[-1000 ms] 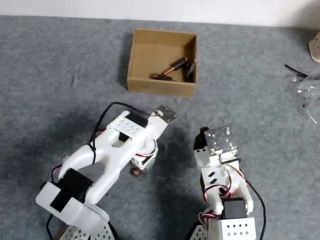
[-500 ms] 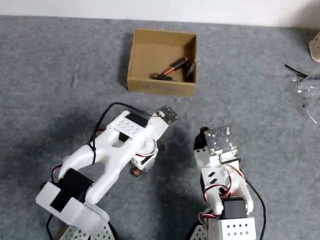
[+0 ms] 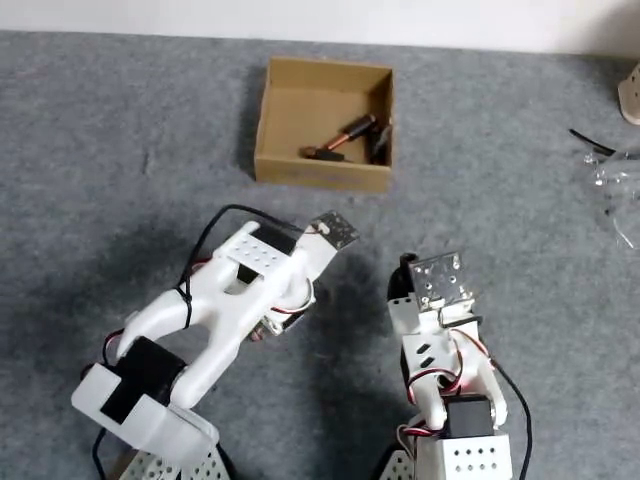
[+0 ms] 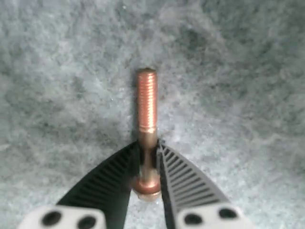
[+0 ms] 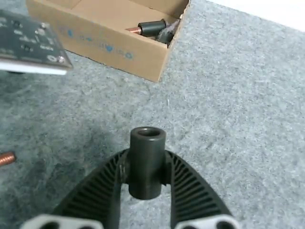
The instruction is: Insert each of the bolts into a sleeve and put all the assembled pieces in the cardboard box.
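Left wrist view: gripper (image 4: 147,147) pinches bolt (image 4: 147,100) near head

Blue marks (image 5: 97,44) printed on the cardboard box (image 5: 138,59) wall are too small to read

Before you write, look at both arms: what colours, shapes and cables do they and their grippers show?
The left arm and right arm have white plastic shells with black motor blocks. A black cable loops over the left arm; red and white wires run on both. The left gripper and right gripper have black, ribbed, tapering fingers on white bases with round holes.
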`<state>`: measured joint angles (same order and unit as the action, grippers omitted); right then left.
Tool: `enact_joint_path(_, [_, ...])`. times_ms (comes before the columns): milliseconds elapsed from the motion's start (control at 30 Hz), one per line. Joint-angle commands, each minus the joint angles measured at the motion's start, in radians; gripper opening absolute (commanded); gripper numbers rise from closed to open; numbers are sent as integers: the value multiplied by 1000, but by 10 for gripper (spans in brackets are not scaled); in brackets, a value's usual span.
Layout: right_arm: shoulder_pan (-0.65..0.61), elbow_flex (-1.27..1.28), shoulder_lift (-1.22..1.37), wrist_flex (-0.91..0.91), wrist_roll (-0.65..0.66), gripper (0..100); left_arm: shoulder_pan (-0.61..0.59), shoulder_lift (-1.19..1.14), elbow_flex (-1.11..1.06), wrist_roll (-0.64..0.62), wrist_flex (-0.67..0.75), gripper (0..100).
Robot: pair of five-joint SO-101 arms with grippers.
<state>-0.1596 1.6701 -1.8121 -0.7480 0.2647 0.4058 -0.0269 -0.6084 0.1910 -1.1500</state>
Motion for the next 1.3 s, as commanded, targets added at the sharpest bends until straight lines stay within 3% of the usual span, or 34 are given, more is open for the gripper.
enact_joint_path(0, [13,93,-10,36,8,5,-13,15,2,9,2,6])
enact_joint_path(233, [15,93,-10,36,8,5,-13,70,27,71,-3,6])
enact_joint_path(367, [15,96,-10,36,8,5,-13,168,67,149,-115,6])
enact_joint_path(567, [15,93,-10,36,8,5,-53,275,113,669,-413,6])
enact_joint_path(767, [15,93,-10,36,8,5,-288,308,114,1125,-431,6])
enact_joint_path(867, [15,93,-10,36,8,5,-392,308,114,1293,-431,6])
enact_joint_path(933, [15,93,-10,36,8,5,-452,306,117,1349,-385,6])
enact_joint_path(1067, [15,93,-10,36,8,5,-524,275,134,1332,-252,6])
enact_joint_path(1267, [15,93,-10,36,9,5,-567,54,410,1235,-282,6])
